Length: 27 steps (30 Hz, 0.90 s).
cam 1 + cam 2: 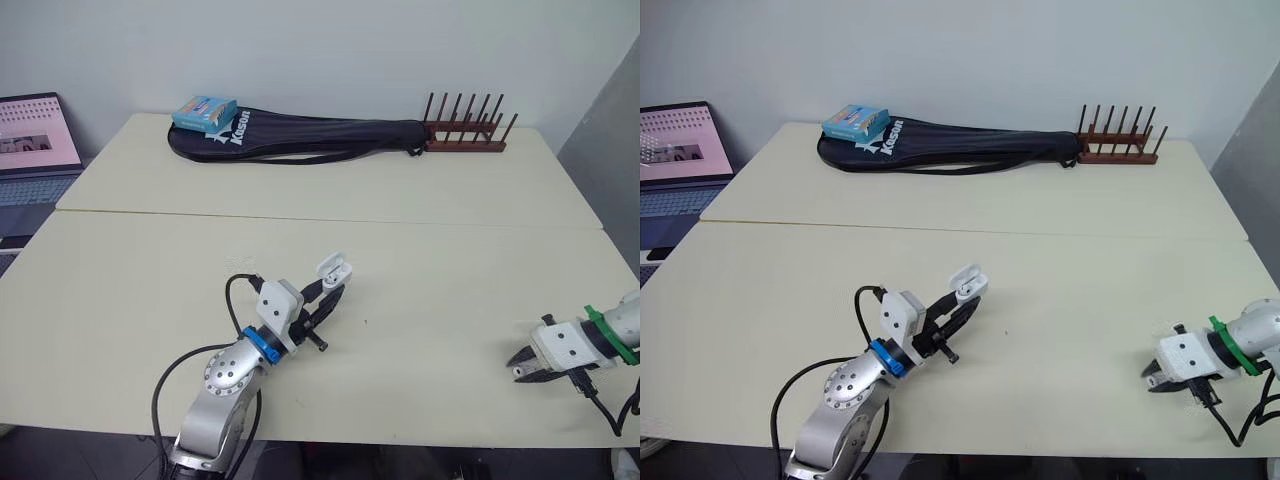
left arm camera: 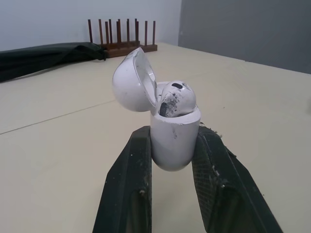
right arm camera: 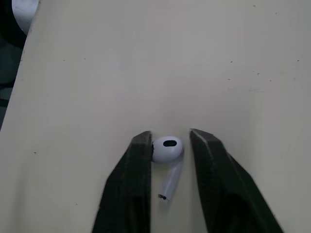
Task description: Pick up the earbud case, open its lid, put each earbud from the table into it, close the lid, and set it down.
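Right wrist view: right claw (image 3: 170, 135) part-open astride the earbud (image 3: 167, 149), gripping nothing.
Bud seems to touch one finger, so closing could flick it away; left claw (image 2: 173, 134) clamps the open earbud case (image 2: 174, 150).

Both head cams sit high over the near edge of the table (image 1: 420, 200), aimed forward and down, sharing pretty much the whole top. Left wrist cam's low, close on the earbud case (image 2: 174, 138), facing the far-right corner. Right wrist cam stares down, close to the table.
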Tool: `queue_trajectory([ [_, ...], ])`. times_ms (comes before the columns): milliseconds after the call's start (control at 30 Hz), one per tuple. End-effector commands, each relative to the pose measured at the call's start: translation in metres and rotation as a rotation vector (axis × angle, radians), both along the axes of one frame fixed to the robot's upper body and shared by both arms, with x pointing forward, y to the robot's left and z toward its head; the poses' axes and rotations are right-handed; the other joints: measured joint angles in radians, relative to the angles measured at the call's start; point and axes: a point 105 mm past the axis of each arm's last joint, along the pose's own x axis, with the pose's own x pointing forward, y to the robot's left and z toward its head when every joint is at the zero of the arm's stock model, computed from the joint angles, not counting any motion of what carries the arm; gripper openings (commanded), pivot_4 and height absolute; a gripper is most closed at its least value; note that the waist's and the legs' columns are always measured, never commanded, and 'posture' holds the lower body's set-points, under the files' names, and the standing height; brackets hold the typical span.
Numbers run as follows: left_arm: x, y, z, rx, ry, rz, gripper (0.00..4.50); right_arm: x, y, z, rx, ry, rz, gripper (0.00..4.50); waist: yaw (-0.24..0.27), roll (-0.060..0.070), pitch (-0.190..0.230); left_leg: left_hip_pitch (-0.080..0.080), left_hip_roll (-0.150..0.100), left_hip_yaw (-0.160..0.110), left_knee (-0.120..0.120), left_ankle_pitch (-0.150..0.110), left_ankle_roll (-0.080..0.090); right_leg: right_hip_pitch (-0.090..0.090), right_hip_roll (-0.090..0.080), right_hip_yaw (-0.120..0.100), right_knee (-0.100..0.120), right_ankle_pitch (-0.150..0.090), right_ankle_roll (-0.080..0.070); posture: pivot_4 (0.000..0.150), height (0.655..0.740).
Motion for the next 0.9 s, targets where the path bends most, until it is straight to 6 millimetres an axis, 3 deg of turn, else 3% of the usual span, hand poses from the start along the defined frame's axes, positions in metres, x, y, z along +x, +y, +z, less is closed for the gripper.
queue_trajectory([
  [33, -0.003, -0.004, 0.013, -0.012, -0.047, -0.013, 0.77, -0.001, 0.003, -0.004, 0.000, -0.010, 0.036, 2.54, 0.000, 0.000, 0.000, 0.000, 0.000, 0.000, 0.000, 0.000, 0.000, 0.001, 0.000, 0.000, 0.000, 0.000, 0.000, 0.150, 0.7274],
  [100, -0.003, -0.004, 0.013, -0.013, -0.044, -0.016, 0.77, 0.001, 0.005, 0.001, 0.010, -0.031, 0.035, 3.22, 0.000, 0.000, 0.000, 0.001, 0.000, 0.000, 0.000, 0.000, 0.000, 0.002, 0.000, -0.001, -0.001, 0.000, 0.000, 0.150, 0.7274],
  [300, -0.003, -0.007, 0.010, -0.015, -0.033, -0.031, 0.77, 0.000, 0.011, 0.036, 0.012, -0.076, -0.038, 3.26, 0.001, 0.003, 0.001, 0.001, 0.001, -0.002, 0.000, 0.000, 0.000, 0.003, -0.001, -0.001, -0.002, 0.000, 0.000, 0.150, 0.7274],
  [467, -0.003, -0.009, 0.008, -0.019, -0.025, -0.036, 0.77, -0.002, 0.004, 0.049, -0.221, -0.147, -0.249, 3.26, 0.002, 0.005, 0.001, 0.001, 0.001, -0.002, -0.001, 0.000, 0.000, 0.003, -0.001, -0.001, -0.002, 0.000, 0.000, 0.150, 0.7274],
  [633, -0.003, -0.013, 0.008, -0.024, -0.020, -0.046, 0.77, -0.015, 0.017, 0.038, -0.224, -0.101, -0.388, 3.26, 0.002, 0.005, 0.001, 0.000, 0.000, -0.003, -0.001, 0.000, 0.000, 0.003, 0.000, -0.002, -0.003, 0.000, 0.000, 0.150, 0.7274],
  [900, -0.002, -0.010, 0.008, -0.015, -0.021, -0.044, 0.77, -0.008, 0.012, 0.015, -0.250, -0.128, -0.433, 3.26, 0.001, 0.004, 0.001, -0.001, -0.001, -0.001, -0.001, 0.000, 0.000, 0.002, -0.001, -0.001, -0.006, 0.000, 0.000, 0.150, 0.7274],
])
